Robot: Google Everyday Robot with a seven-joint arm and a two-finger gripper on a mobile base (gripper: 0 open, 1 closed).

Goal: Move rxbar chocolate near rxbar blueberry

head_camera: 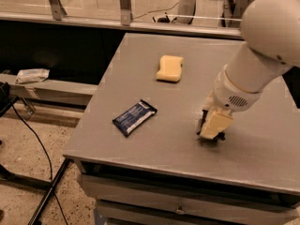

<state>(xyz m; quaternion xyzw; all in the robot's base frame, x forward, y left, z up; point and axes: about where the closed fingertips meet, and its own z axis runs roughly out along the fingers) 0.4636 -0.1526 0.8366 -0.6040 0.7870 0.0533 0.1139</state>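
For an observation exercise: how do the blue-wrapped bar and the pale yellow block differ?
The rxbar blueberry is dark blue with white print; the yellow block is plain. The bar is flat; the block is thicker. The bar lies nearer the front edge; the block farther back. Both rest on the table, apart from the gripper down at its right.

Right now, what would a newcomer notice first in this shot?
The bulky white robot arm fills the right side, with its cream-coloured gripper down at the grey tabletop near the front right. To the left of it lies a flat dark blue wrapped snack bar, and a pale yellow sponge-like block sits farther back.
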